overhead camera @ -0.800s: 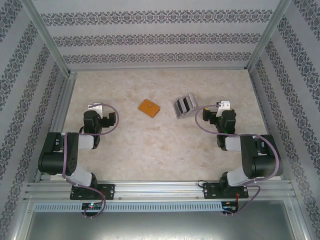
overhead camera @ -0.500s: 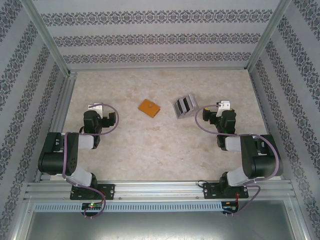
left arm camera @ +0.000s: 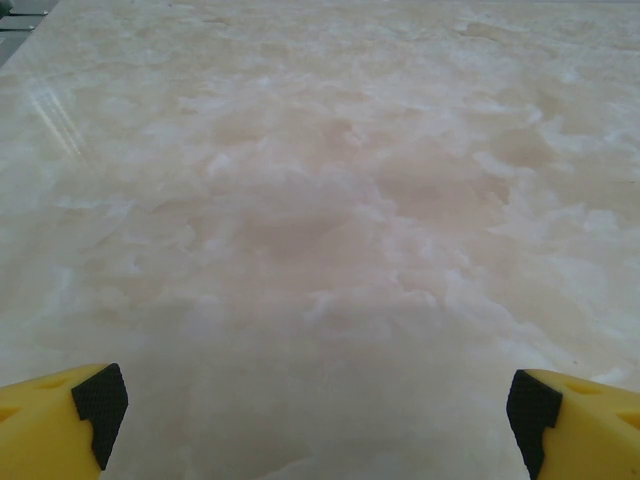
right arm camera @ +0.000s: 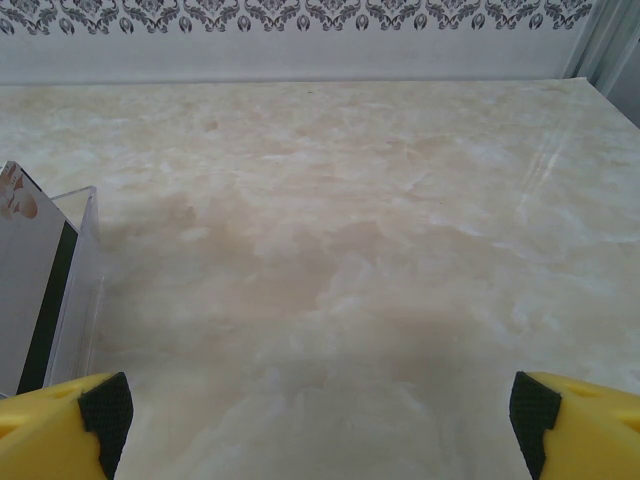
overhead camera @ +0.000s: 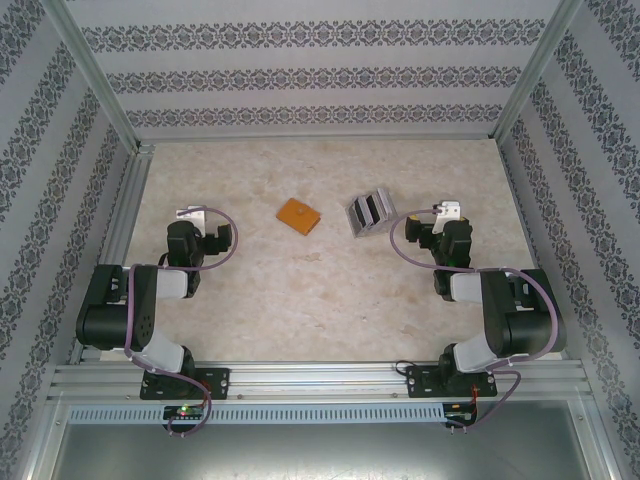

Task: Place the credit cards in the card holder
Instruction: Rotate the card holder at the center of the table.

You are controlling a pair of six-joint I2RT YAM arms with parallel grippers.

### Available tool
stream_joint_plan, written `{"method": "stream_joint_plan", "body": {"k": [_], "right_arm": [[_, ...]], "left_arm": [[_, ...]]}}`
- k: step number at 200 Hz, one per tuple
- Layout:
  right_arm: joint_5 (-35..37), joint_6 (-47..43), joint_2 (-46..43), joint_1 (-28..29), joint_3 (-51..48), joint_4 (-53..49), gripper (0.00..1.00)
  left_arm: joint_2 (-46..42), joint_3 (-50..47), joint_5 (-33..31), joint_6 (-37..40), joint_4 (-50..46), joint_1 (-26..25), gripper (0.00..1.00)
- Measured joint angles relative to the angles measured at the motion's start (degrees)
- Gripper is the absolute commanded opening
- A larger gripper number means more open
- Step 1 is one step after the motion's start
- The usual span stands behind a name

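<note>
Yellow fingertips with black pads sit at the two bottom corners of each wrist view, far apart with bare tabletop between them. I record the left gripper [left arm camera: 315, 405] and the right gripper [right arm camera: 318, 410] as released, jaws wide, nothing held.

From overhead, both arms are folded low near their bases, left at 9 o'clock and right at 3 o'clock on the marble-pattern table [overhead camera: 300, 300].

At 9 o'clock in the right wrist view stands a clear plastic stand [right arm camera: 85, 250] with a pale card face and a dark stripe inside it. I judge this to be where the credit cards [overhead camera: 365, 211] are, upright and tilted. I cannot tell how many there are.

Overhead, the stand lies near the right gripper, at its 9 o'clock. The card holder [overhead camera: 299, 215], an orange-tan wallet, lies flat at 9 o'clock of the stand and apart from it, roughly 3 o'clock from the left gripper. It appears folded shut.

Assessment: no card is in the wallet, so the task is at its opening reach. The next move likely calls for the right arm to pinch one card by its top edge while the left steadies or opens the wallet. Thin cards risk slipping, and the light stand may tip.
</note>
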Motion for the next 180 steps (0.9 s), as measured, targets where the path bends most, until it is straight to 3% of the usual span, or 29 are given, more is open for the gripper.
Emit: {"method": "stream_joint_plan", "body": {"k": [54,93,120,149,180], "right_arm": [[0.0,0.0,-0.26,0.0,0.02,-0.59,0.98],[0.04,0.07,-8.31,0.02,1.25,-9.7,0.98],[-0.02,4.26,-17.51,0.0,5.73,-20.72,0.98],[-6.64,11.37,-21.46,-0.46,11.32,-28.68,0.98],[-13.51,15.1,-13.88,2.8,19.34,-38.25,0.98]], "left_arm": [[-0.11,0.31,-0.02,0.0,-0.7,0.0,1.0],[-4.96,10.08,0.52,-0.55,-16.72,0.0,0.99],[-9.57,17.55,0.85,-5.75,-26.91,0.0,1.0],[-9.62,25.2,3.56,-10.91,-36.85,0.0,1.0],[-8.74,27.54,7.65,-17.14,-41.88,-0.17,1.0]]}}
